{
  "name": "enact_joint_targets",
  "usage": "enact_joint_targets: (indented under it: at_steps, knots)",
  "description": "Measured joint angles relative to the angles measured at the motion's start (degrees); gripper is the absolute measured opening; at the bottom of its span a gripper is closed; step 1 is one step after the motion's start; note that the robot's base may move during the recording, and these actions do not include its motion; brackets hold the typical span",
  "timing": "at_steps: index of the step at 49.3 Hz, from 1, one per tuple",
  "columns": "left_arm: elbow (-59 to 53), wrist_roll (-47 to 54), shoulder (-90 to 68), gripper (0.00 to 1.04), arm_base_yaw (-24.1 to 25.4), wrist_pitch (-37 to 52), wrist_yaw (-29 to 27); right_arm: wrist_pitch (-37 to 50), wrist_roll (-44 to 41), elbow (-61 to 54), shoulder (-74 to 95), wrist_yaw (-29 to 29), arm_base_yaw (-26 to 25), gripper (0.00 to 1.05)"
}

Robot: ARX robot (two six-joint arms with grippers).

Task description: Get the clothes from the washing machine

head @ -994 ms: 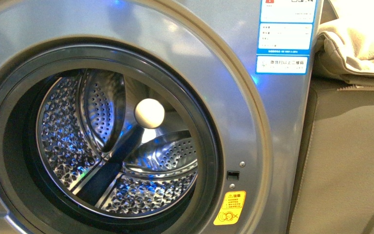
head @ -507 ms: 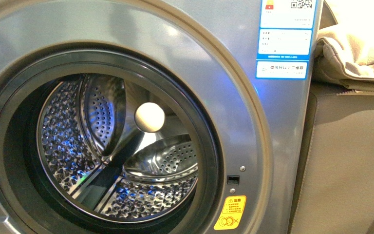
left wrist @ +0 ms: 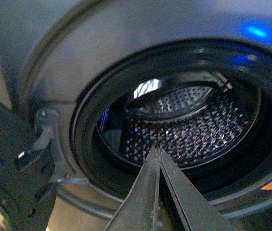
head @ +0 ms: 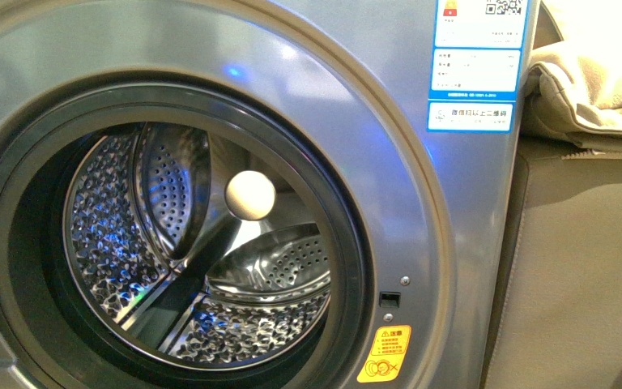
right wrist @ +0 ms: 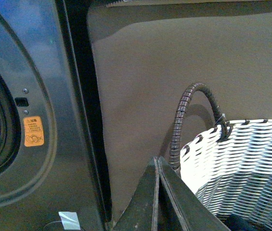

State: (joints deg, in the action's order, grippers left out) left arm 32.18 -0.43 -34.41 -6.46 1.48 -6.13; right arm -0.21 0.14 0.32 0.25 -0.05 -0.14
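Front view: the washing machine [head: 421,211] fills most of the picture, grey and metallic, its round mouth uncovered inside a dark rubber rim [head: 348,243]. The perforated steel drum [head: 105,235] shows bare metal with blue glints; a pale round ball [head: 250,195] sits near its middle. No clothes can be seen in the drum. Blue-and-white stickers [head: 476,65] sit at the machine's upper right, an orange sticker [head: 384,354] at its lower right, just below a small black latch slot [head: 388,298]. To the right of the machine stands a beige sofa [head: 591,267] with a cushion [head: 591,81] on it. Neither arm shows here.

Left wrist view: the left gripper [left wrist: 158,150] has its fingers pressed together, nothing between them, pointing at the drum's mouth. A door hinge [left wrist: 46,139] is mounted beside the rim.

Right wrist view: the right gripper [right wrist: 157,160] is also closed and holds nothing. Just beside it stands a white woven basket [right wrist: 241,168] with a dark wrapped handle [right wrist: 184,115], against the sofa's side; the machine's front is well apart, on the other side.
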Motion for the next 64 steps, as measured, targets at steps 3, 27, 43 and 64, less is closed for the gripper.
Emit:
enact_joint_targets:
  at_steps: [3, 27, 43, 64]
  knots:
    - [-4.46, 0.0, 2.05, 0.04, 2.25, 1.68, 2.54, 0.0, 0.0, 0.0, 0.0, -0.02, 0.0, 0.02]
    - [-20.96, 0.02, 13.88, 0.04, 6.27, 7.32, 6.12, 0.0, 0.0, 0.0, 0.0, -0.02, 0.0, 0.02]
    - [-25.86, 0.04, 18.82, 0.04, 6.29, 7.58, 6.14, 0.0, 0.0, 0.0, 0.0, 0.0, 0.0, 0.02]
    - [-29.31, 0.02, 29.53, 0.04, 6.32, -0.92, 6.14, 0.0, 0.0, 0.0, 0.0, -0.02, 0.0, 0.02]
